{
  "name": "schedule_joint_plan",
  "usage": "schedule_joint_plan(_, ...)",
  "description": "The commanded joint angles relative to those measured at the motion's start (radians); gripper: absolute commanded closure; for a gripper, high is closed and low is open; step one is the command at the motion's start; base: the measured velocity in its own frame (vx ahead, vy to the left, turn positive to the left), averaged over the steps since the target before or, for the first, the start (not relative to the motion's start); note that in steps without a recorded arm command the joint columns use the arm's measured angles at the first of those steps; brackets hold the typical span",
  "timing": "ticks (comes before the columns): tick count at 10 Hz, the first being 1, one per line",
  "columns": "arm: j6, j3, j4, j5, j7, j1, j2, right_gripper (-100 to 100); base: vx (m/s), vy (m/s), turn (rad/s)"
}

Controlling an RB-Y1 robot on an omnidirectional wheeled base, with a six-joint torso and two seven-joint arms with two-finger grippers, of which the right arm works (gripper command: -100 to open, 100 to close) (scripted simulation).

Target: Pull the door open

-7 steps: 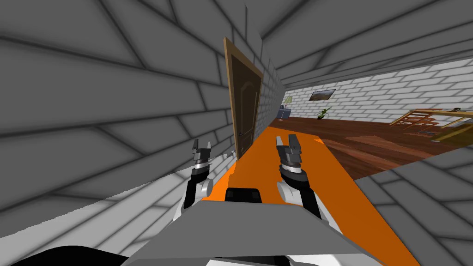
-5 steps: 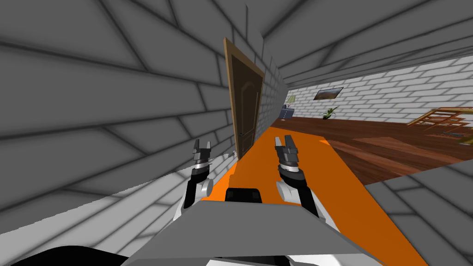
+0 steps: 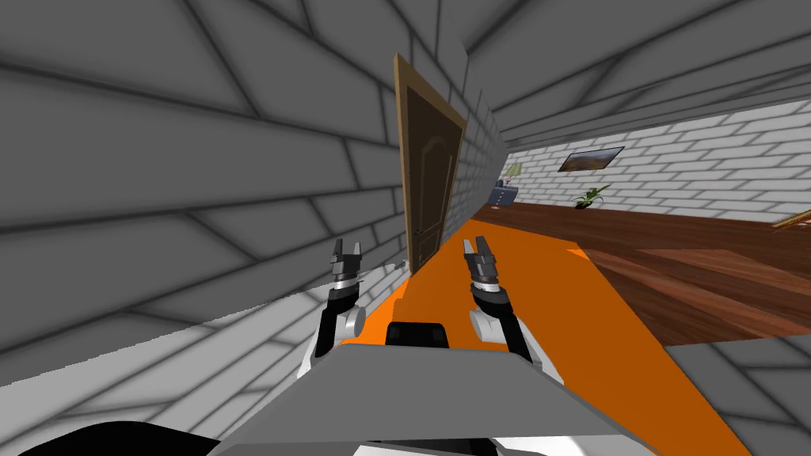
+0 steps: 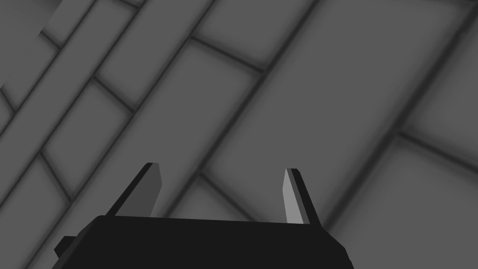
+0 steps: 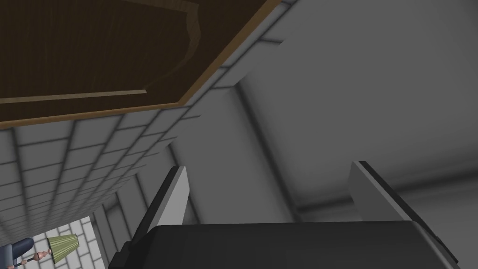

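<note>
A dark brown panelled door (image 3: 428, 186) in a lighter brown frame stands shut in the grey brick wall ahead on my left; part of its panel (image 5: 93, 51) also lies beyond the right hand. A small dark handle (image 3: 416, 232) sits low on its near edge. My left gripper (image 3: 346, 252) hangs open close to the brick wall, short of the door, its fingers (image 4: 293, 196) apart with nothing between them. My right gripper (image 3: 478, 248) is open over the orange floor, a little to the right of the door's foot, its fingers (image 5: 175, 196) spread and empty.
An orange floor strip (image 3: 546, 317) runs past the door along the grey brick wall (image 3: 158, 198). To the right lies dark wood floor (image 3: 697, 253), with a potted plant (image 3: 590, 195), a wall picture (image 3: 590, 159) and a lamp (image 5: 63, 246) by the far white wall.
I have turned left: the door sits slightly further right and the far room has slid right, with the wooden furniture almost gone from sight. My right gripper has shifted a little left.
</note>
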Motion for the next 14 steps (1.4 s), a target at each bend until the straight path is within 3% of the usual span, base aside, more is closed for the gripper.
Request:
schedule_joint_plan(1, 0.001, 0.0, 0.05, -0.005, -0.017, -0.023, -0.015, -100, 0.075, -0.057, 0.164)
schedule_joint_plan(6, -0.007, 0.006, 0.16, -0.013, -0.046, -0.064, -0.043, -100, 0.061, -0.047, 0.123)
schedule_joint_plan(11, -0.018, 0.016, 0.308, -0.026, -0.092, -0.127, -0.085, -100, 0.051, -0.061, 0.144)
schedule_joint_plan(12, -0.018, 0.016, 0.327, -0.026, -0.092, -0.127, -0.085, -100, 0.052, -0.057, 0.075)
schedule_joint_plan(14, -0.024, 0.021, 0.395, -0.032, -0.116, -0.16, -0.108, -100, 0.047, -0.073, 0.16)
